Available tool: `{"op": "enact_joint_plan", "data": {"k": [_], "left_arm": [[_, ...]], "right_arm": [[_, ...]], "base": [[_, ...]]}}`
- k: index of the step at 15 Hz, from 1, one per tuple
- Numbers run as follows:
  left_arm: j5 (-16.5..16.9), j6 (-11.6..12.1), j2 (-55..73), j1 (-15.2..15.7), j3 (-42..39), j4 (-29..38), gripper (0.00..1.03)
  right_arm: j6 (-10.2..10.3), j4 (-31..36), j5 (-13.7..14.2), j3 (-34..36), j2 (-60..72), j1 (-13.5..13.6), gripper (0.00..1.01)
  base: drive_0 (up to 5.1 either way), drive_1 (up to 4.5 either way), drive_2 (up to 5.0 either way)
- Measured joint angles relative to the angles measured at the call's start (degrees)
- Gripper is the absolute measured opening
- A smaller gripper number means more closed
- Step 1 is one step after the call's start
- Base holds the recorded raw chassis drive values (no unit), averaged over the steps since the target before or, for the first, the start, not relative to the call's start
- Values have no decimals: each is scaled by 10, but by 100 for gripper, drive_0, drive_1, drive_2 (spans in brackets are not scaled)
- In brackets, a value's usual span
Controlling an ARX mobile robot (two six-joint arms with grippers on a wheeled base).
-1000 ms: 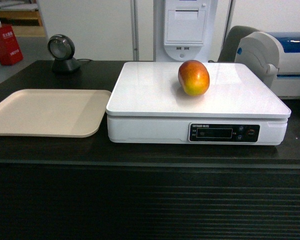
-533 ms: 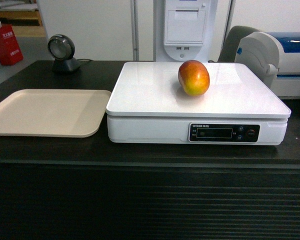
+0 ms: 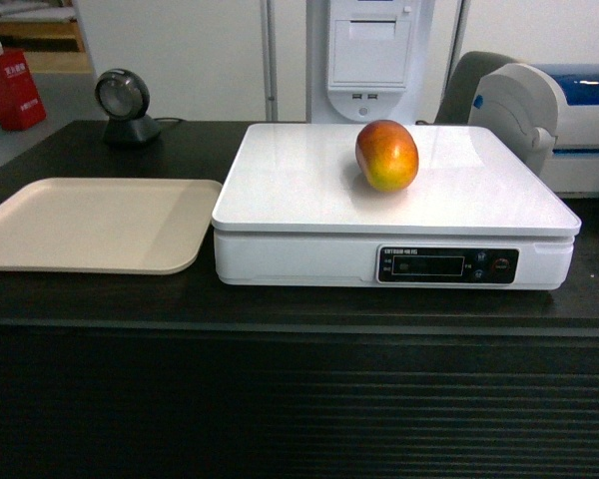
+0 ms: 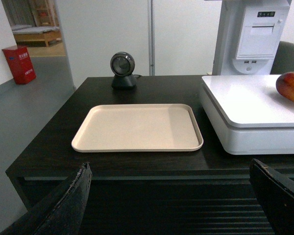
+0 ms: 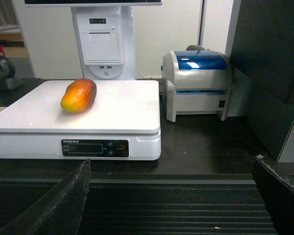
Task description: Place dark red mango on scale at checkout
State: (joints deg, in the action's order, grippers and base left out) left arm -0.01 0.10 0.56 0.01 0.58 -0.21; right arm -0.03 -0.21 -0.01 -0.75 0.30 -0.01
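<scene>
Dark countertop of the checkout (image 3: 100,299) is seen with its ribbed front below. Dark red mango (image 3: 386,155) is found resting on the top plate of the scale (image 3: 309,190), toward the rear centre, untouched.

Left gripper (image 4: 174,200): fingers spread wide, nothing held; beige tray (image 4: 137,128) lies ahead of it, mango far ahead to its right. Right gripper (image 5: 171,196): likewise spread and empty; scale ahead to its left, label printer (image 5: 198,83) ahead.

Judgement: placement appears complete. Both arms are best kept back and low, so the plate is not nudged and the fruit is not rolled.

Display digits on the scale are too small to read. Only the finger edges are visible in each wrist view; neither arm appears in the head view. Scanner (image 4: 122,70) is noted behind the tray.
</scene>
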Motion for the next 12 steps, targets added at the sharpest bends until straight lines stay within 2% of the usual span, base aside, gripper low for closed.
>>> {"op": "enact_joint_plan", "data": {"k": [12], "left_arm": [[0,0,0,0,0,1,98]], "right_arm": [[0,1,0,0,0,0,98]], "base": [[0,0,0]]}}
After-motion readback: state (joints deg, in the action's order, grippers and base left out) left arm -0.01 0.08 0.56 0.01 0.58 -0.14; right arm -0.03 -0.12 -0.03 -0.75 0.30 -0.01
